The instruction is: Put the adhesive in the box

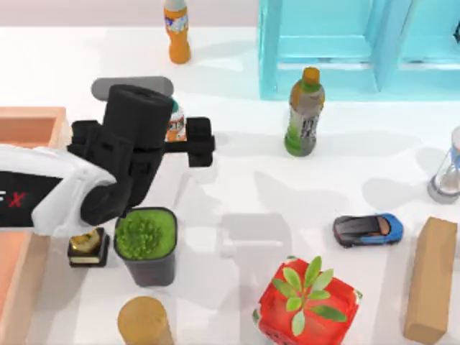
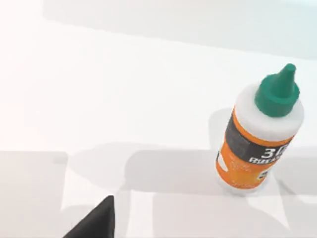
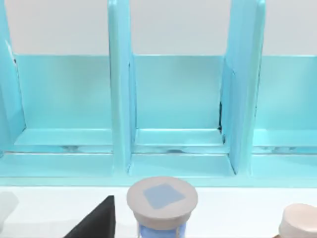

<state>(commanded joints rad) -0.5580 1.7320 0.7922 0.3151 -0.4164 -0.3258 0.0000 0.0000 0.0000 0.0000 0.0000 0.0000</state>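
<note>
Fingers of the left gripper [image 1: 177, 138] stand spread apart, one at each end of a black crossbar, with the adhesive [image 1: 175, 121] between them and not gripped; whether either finger touches the bottle cannot be told. In the top view the left arm reaches in from the left edge, its black wrist covering most of the bottle, so that a sliver of teal cap and orange label remains visible. The left wrist view shows the adhesive [image 2: 260, 133] upright on the white table [image 1: 237, 208]: a small white bottle with a teal-green cone cap, an orange label, and a dark band bearing white lettering. The box [image 1: 29, 123], salmon-orange with lighter walls, lies at the table's left edge, partly under the arm and apart from the adhesive. A green potted plant [image 1: 146, 243] stands just beside the arm, and an orange drink bottle [image 1: 176, 30] stands at the far edge. The right wrist view faces a pale blue shelf [image 3: 173, 114], with a grey-capped hourglass [image 3: 162, 203] in front.
</note>
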